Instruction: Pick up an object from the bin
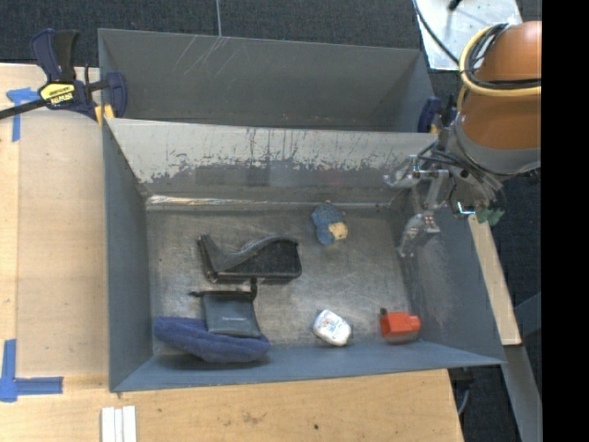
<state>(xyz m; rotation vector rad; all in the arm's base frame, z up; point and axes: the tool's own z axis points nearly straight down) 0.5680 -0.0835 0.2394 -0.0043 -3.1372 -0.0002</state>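
Pincer (416, 233) hangs beside the right wall of the bin (276, 155) — how wide, I cannot tell.

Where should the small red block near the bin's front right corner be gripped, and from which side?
Probably from straight above, across its front and back faces: the red block is wider than deep, lies low on the bin floor, apart from the white lump, with the right wall close.

A small blue-and-tan toy (327, 226) lies toward the back, a red block (400, 324) front right.
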